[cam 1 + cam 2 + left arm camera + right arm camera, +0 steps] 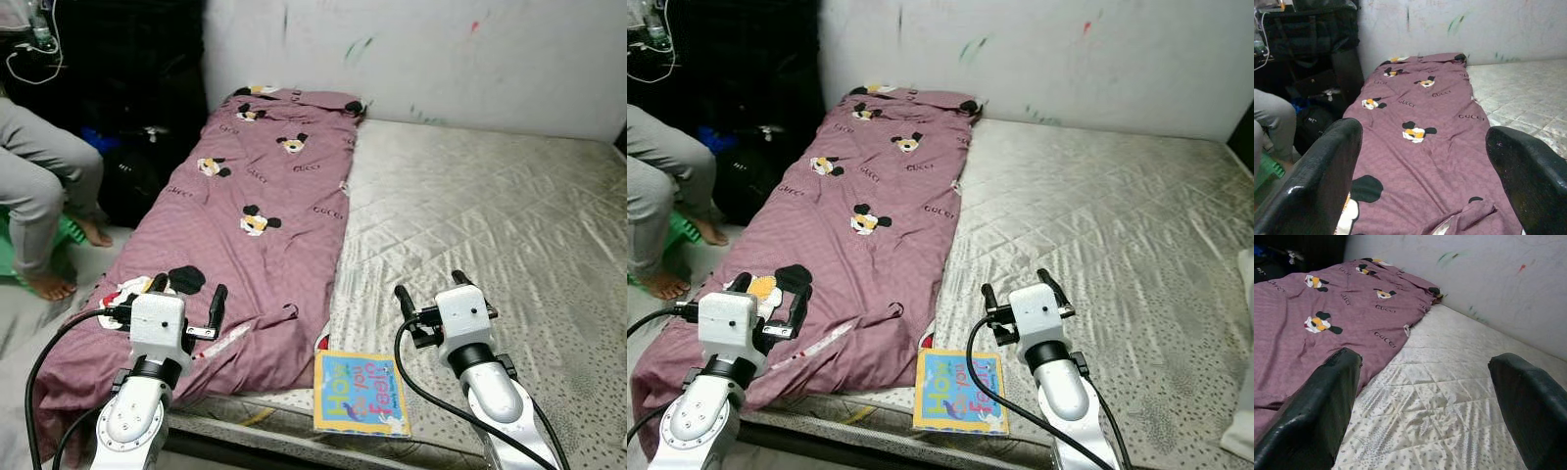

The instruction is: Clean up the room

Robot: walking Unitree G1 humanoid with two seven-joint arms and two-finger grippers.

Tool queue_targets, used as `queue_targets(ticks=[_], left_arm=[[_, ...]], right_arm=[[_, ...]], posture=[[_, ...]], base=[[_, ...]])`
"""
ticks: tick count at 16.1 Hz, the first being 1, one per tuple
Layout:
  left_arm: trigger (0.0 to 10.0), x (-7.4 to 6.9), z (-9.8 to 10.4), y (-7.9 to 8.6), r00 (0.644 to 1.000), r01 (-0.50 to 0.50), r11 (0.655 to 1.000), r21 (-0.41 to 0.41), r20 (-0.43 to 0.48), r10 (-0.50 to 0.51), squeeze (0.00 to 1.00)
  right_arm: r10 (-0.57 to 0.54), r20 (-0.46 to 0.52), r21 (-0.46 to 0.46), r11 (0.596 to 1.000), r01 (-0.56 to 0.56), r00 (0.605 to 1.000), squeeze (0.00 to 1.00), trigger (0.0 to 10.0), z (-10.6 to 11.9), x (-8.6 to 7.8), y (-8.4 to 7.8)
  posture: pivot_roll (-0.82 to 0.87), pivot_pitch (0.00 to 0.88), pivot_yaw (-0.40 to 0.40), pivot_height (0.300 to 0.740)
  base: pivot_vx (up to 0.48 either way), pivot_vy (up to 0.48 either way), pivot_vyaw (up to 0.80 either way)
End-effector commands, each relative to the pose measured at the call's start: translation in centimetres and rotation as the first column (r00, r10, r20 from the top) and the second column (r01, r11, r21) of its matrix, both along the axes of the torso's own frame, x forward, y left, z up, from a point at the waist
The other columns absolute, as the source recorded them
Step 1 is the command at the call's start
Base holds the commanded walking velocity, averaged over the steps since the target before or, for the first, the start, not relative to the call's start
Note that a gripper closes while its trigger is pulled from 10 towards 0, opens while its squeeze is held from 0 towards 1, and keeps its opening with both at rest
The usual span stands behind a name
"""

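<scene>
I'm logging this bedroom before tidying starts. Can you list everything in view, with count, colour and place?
blanket: one, mauve with cartoon mouse prints, spread along the mattress's left side.
mattress: one, pale grey quilted, bare on its right side.
book: one, blue and yellow cover, flat at the mattress's near edge beside the blanket.
wall: white with paint marks, behind the mattress.
bags: dark pile, on the floor left of the blanket.
person: one, grey trousers, barefoot, seated far left.
left end effector: one, black fingers open, over the blanket's near end.
right end effector: one, black fingers open, over the bare mattress.
</scene>
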State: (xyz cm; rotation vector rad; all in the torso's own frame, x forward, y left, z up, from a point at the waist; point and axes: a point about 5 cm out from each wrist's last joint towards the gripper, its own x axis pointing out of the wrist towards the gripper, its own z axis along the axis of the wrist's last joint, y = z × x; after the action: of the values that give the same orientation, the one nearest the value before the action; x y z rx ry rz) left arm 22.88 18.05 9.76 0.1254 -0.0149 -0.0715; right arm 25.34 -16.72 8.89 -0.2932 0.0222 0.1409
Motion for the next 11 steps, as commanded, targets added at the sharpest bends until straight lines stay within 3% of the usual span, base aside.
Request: queue_targets(ticks=[1, 3, 11], left_arm=[[10.0, 0.04, -0.14, 0.02, 1.000, 0.008, 1.000, 0.005, -0.011, -0.008, 0.00], [10.0, 0.04, -0.14, 0.01, 1.000, 0.008, 1.000, 0.006, -0.011, -0.008, 0.00], [10.0, 0.09, -0.14, -0.02, 1.000, 0.009, 1.000, 0.007, -0.014, -0.009, 0.00]], right_arm=[[-0.001, -0.010, 0.004, 1.000, 0.001, 1.000, 0.00, 10.0, -0.15, 0.14, -0.10], [0.000, -0.010, 0.005, 1.000, 0.000, 1.000, 0.00, 10.0, -0.16, 0.15, -0.10], [0.001, -0.011, 0.005, 1.000, -0.001, 1.000, 0.00, 10.0, -0.15, 0.19, -0.09]], posture=[[-0.03, 0.000, -0.004, 0.740], [-0.03, 0.000, -0.004, 0.740], [-0.03, 0.000, -0.006, 0.740]], base=[[0.000, 0.000, 0.00], [0.000, 0.000, 0.00], [-0.326, 0.000, 0.00]])
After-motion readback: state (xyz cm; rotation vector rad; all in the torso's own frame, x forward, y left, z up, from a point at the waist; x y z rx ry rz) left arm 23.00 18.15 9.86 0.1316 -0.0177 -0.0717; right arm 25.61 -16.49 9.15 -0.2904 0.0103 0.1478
